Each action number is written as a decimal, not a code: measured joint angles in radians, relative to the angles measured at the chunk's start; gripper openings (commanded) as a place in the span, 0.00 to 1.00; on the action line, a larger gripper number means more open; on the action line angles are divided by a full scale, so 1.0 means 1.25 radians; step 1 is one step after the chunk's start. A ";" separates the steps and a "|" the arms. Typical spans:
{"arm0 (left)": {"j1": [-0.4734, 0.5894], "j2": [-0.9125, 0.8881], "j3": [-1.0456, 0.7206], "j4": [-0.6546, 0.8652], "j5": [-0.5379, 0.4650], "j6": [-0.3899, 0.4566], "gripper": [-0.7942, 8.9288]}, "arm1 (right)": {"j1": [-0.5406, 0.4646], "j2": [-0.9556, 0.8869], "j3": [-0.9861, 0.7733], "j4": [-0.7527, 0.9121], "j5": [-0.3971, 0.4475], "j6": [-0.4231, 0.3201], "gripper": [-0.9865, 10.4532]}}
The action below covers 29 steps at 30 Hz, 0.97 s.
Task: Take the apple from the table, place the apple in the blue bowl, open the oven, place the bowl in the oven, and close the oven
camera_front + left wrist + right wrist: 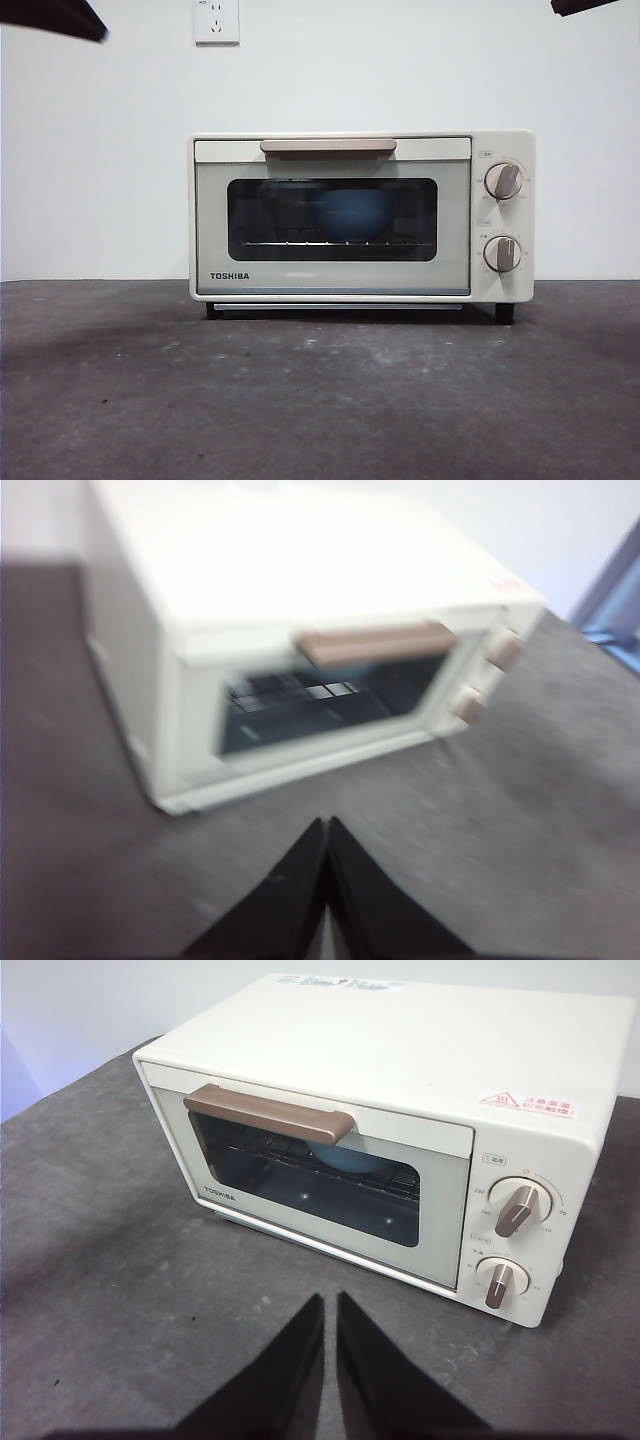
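Cream-white and boxy, the TOSHIBA toaster oven (360, 217) stood on the dark grey speckled surface (320, 400) with its dark glass door shut. Behind the glass, the matte blue bowl (352, 212) sat on the wire rack; the apple could not be made out. The left gripper (327, 825) and the right gripper (329, 1300) hung above the surface in front of the oven, each with jaws together and holding nothing.

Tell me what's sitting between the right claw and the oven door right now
Nothing: in the right wrist view only bare table lies between the shut right claw and the closed oven.
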 measured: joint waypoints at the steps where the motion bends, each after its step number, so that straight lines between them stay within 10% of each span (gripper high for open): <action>1: 0.017 -0.017 -0.002 0.002 -0.001 0.023 0.09 | 0.000 0.000 0.000 0.000 0.000 0.000 0.09; 11: 0.203 -0.300 -0.222 0.113 -0.074 0.135 0.09 | 0.000 0.000 0.000 0.000 0.000 0.000 0.09; 29: 0.249 -0.627 -0.594 0.132 -0.171 0.145 0.09 | 0.000 0.000 0.000 0.000 0.000 0.000 0.09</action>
